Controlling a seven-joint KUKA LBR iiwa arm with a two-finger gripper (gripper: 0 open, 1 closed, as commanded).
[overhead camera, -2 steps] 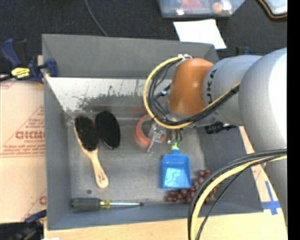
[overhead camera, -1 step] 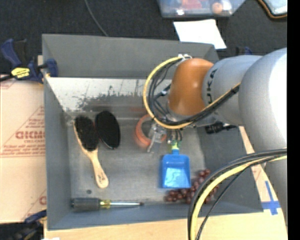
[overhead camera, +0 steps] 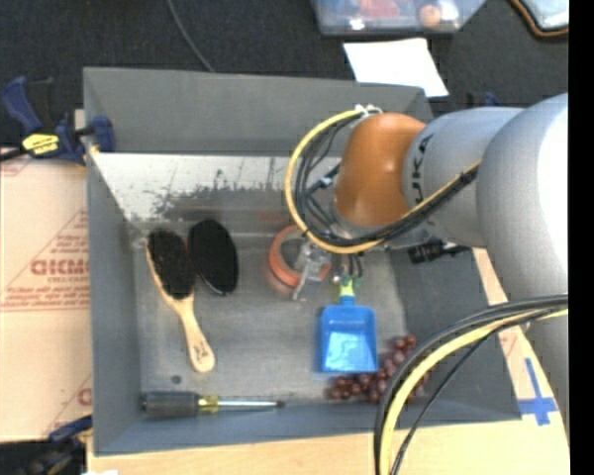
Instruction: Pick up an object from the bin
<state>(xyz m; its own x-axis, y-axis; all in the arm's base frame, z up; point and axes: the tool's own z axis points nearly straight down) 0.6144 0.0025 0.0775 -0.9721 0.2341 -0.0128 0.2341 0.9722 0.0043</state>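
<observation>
My gripper [overhead camera: 313, 265] hangs below the orange wrist cover, near the middle of the bin's back half. It is right over the right edge of an orange round thing [overhead camera: 281, 259], which lies partly hidden beneath it. Just in front of the gripper lies a blue scoop [overhead camera: 345, 340] with a short green handle [overhead camera: 346, 287] pointing up at it. A cluster of dark red grapes [overhead camera: 368, 380] lies against the scoop's front right corner.
Left of the orange thing lie a black oval brush [overhead camera: 214, 256] and a black hairbrush with a wooden handle [overhead camera: 181, 299]. A screwdriver with a black handle [overhead camera: 208, 403] lies along the front wall. The arm and its cables cover the bin's right rear.
</observation>
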